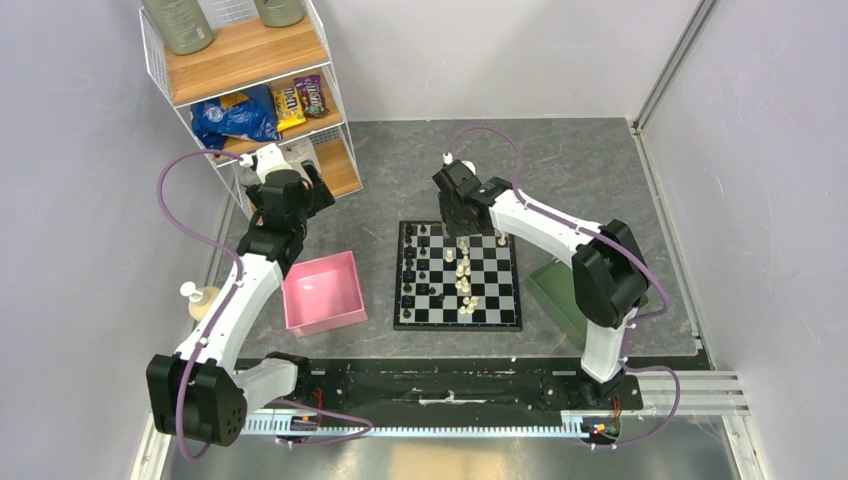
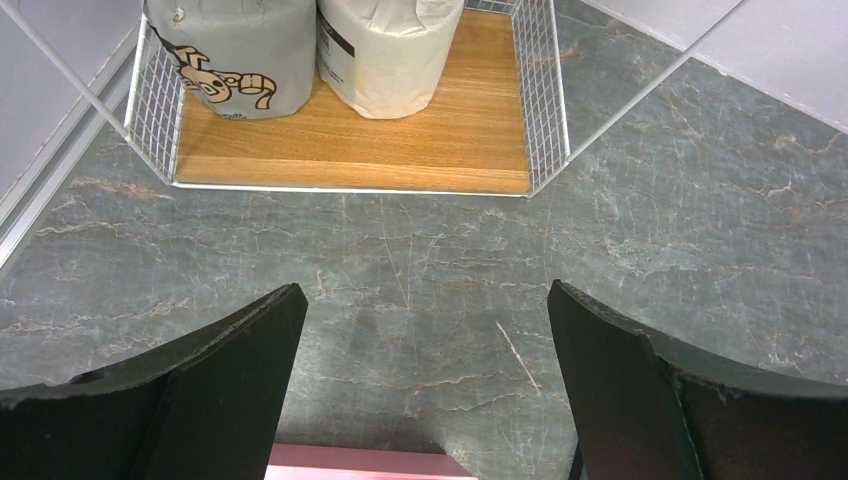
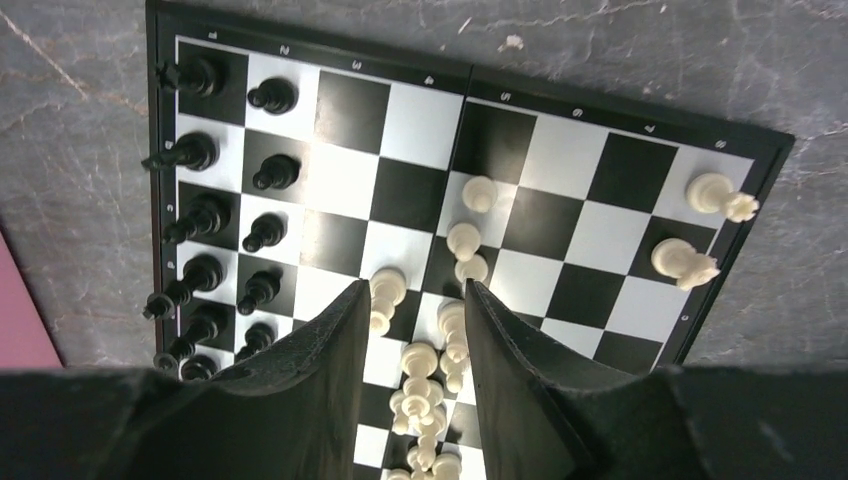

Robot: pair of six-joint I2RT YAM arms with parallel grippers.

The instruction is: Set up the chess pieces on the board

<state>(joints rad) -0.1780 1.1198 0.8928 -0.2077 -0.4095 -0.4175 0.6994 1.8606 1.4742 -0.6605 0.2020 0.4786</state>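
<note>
**INSPECTION: CHESS SET-UP, PART COMPLETE**

**Top view.** Square black-and-white chequered board (image 1: 500, 300) lies flat mid-way across grey marbled table (image 1: 400, 170). It sits btwn square pink plastic tray (image 1: 325, 295) on its left and dark green tray (image 1: 555, 290) on its right. Green tray is partly hidden by right arm (image 1: 545, 228). Tiny black pieces (image 1: 410, 265) stand in two files along board's left edge. Tiny cream-white pieces (image 1: 465, 278) are bunched in a ragged line down board's middle, w/ two more near its far right corner. Right arm reaches over board's far edge. Left arm (image 1: 240, 290) is off the board, btwn pink tray and white wire shelf w/ wooden decks (image 1: 250, 70) at table's far left corner.

**Left wrist.** Left gripper (image 2: 425, 300): black fingers (image 2: 230, 380) wide apart, released, nothing btwn them, bare table beneath. Two paper-wrapped rolls (image 2: 240, 45) sit on shelf's lowest deck ahead.

**Right wrist.** Right gripper (image 3: 415, 295): fingers part-way apart above board, no piece bridging the gap, so it reads as released. White bunch lies directly under it. Two white pieces stand apart along the edge opposite the black files. Whether the bunched pieces are upright or tipped: cannot tell.
</note>
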